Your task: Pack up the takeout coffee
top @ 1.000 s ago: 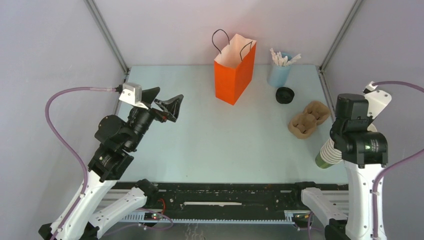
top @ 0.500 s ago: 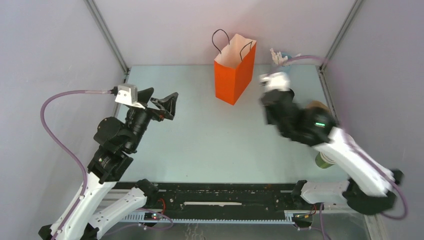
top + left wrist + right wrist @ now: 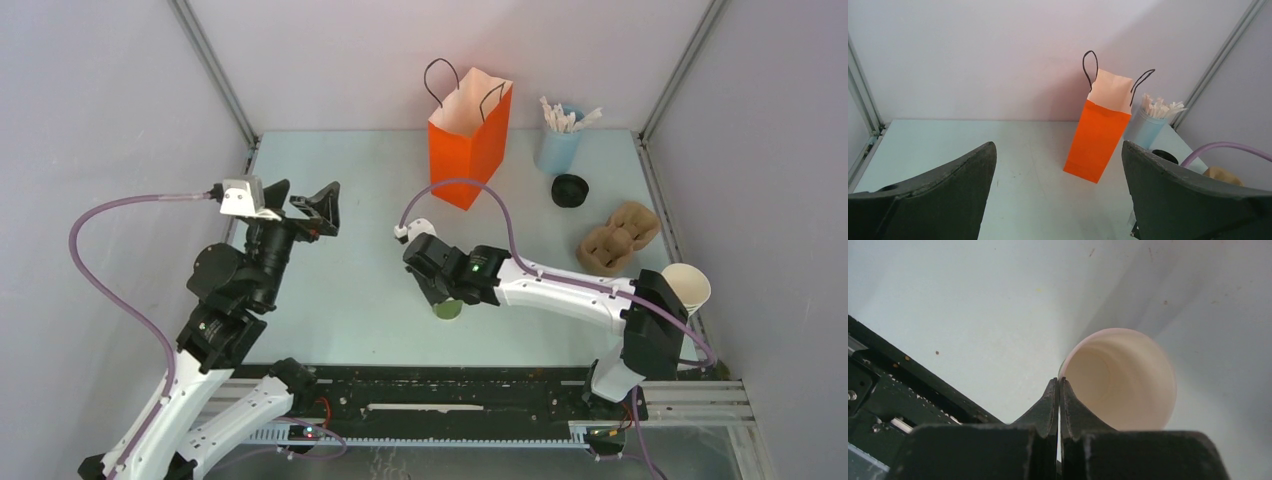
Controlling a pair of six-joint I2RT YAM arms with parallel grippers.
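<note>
a pale table [image 3: 350,300] is carrying everything. a small stack of round black lids is standing near the far right corner of the table, just in front of a pale blue cup of white sticks [image 3: 558,145] and to the right of an upright orange bag [image 3: 468,150]. the right claw [image 3: 1059,384] is hanging low over the middle of the table toward its near edge, well apart from the lids, which are sitting beyond it and to its right; its fingers [image 3: 1045,412] are pinching tight on the rim of a lidless green cup [image 3: 447,309] with a white inside. the left claw [image 3: 300,197] is hovering near the table's left edge, spread wide and holding nothing, facing the bag, with the lids far across the table. a brown cardboard carrier [image 3: 618,238] is lying by the right edge, just nearer than the lids.
</note>
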